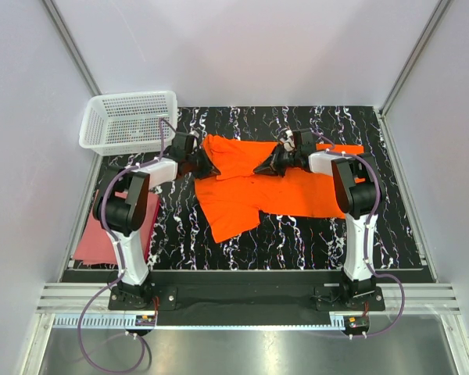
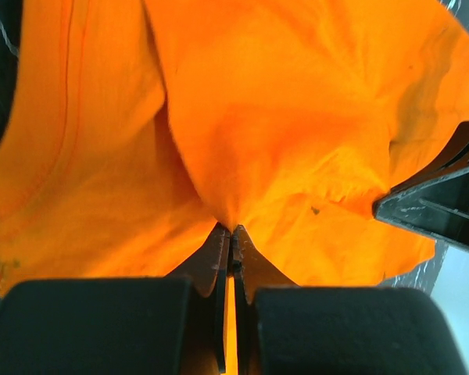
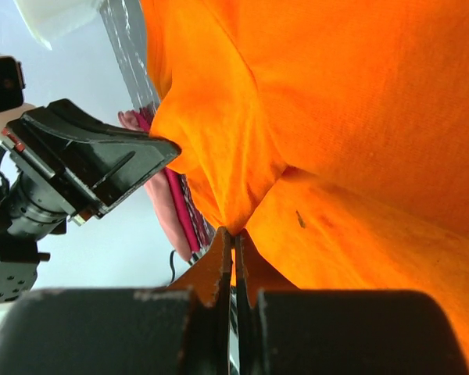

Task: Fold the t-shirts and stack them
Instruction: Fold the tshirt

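The bright orange t-shirt (image 1: 262, 187) lies spread on the black marbled mat (image 1: 391, 226), its far edge lifted. My left gripper (image 1: 205, 166) is shut on the shirt's far left part. In the left wrist view the orange cloth (image 2: 242, 117) is pinched between the closed fingers (image 2: 211, 258). My right gripper (image 1: 264, 166) is shut on the shirt's far middle part. The right wrist view shows orange cloth (image 3: 359, 117) pinched at the fingertips (image 3: 219, 266). The dusty pink-red t-shirt (image 1: 102, 238) lies at the mat's left edge, partly under the left arm.
A white plastic mesh basket (image 1: 130, 121) stands at the far left corner. Metal frame posts and pale walls enclose the table. The left gripper's black body (image 3: 86, 164) shows in the right wrist view, close to the right gripper.
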